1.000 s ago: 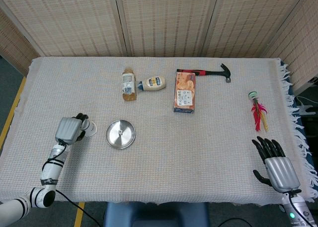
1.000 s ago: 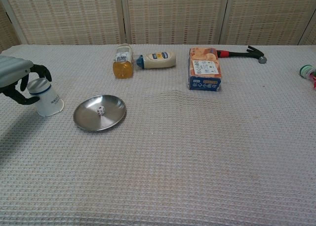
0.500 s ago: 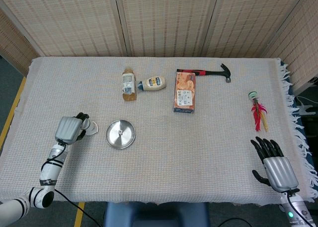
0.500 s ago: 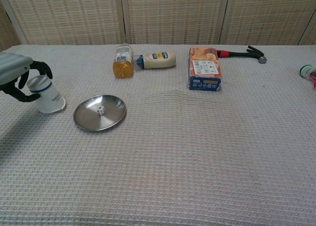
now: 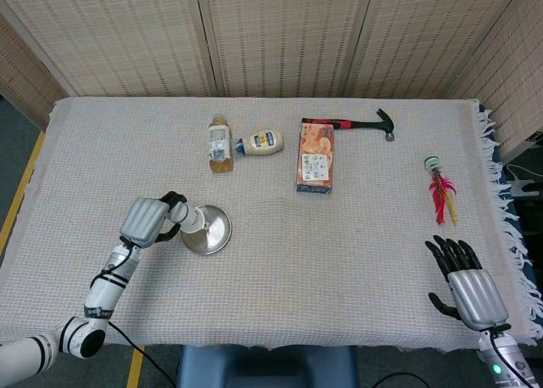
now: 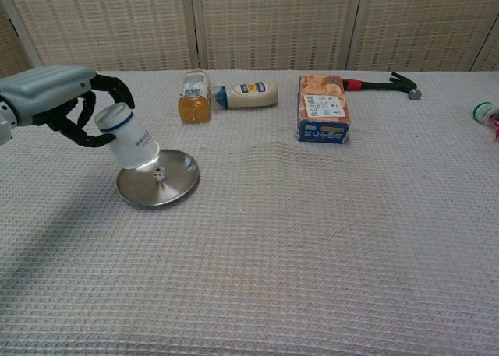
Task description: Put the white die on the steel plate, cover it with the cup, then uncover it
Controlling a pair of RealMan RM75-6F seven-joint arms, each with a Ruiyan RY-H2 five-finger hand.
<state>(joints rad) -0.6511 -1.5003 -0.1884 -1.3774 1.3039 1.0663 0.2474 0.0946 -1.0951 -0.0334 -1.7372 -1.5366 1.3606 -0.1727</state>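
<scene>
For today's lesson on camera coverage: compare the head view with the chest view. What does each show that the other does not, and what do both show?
Only the head view shows the right hand, open and apart from everything at the table's near right corner, and the whole red feathered toy by the right edge. Only the chest view shows the white die on the steel plate, with the upside-down cup tilted above it, not yet covering it. Both show the left hand gripping the cup, the plate, the two bottles, the snack box and the hammer.
</scene>
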